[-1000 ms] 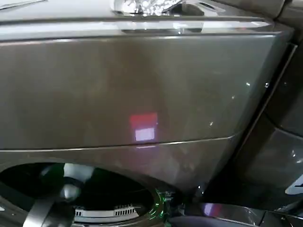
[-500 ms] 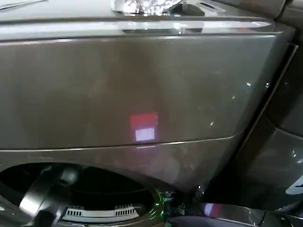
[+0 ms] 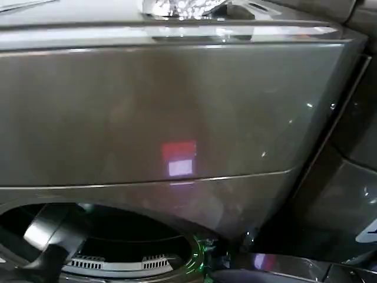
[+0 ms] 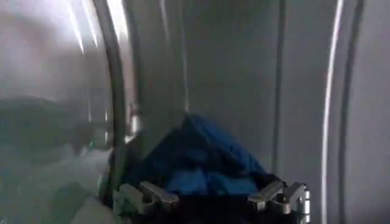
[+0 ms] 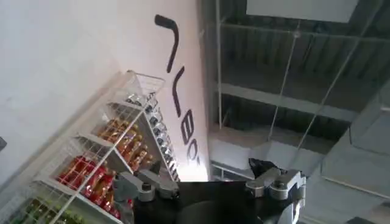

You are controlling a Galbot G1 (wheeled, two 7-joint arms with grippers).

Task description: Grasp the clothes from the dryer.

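I have the left arm reaching into the dryer (image 3: 177, 118) through its round opening at the bottom of the head view, where a grey link of the arm crosses the dark mouth. From the left wrist camera, the left gripper (image 4: 210, 196) has its fingers spread wide, one on each side of a dark blue piece of the clothes (image 4: 201, 158). The fabric sits heaped against the ribbed grey drum wall (image 4: 256, 73), rising between and beyond the fingertips. I cannot tell whether the fingers touch it yet, and nothing is pinched.

The right gripper (image 5: 210, 185) is parked away from the work, pointing up toward a white wire rack of snacks (image 5: 103, 164) and a wall with black lettering; its fingers are also spread and hold nothing.

My worries from here:
- The blue piece is soft and mounded, so if I close too shallow I may pinch only a fold, and it could slip free as I pull back.
- The lighter part of the bundle is not clear to me in this view. I may lift the blue piece alone and leave the rest behind.
- The metal rim (image 4: 116, 91) of the opening runs close beside the gripper. Withdrawing at an angle could catch a finger or snag trailing cloth on it.
- Pushing deeper risks driving the fingertips into the drum wall behind the pile.
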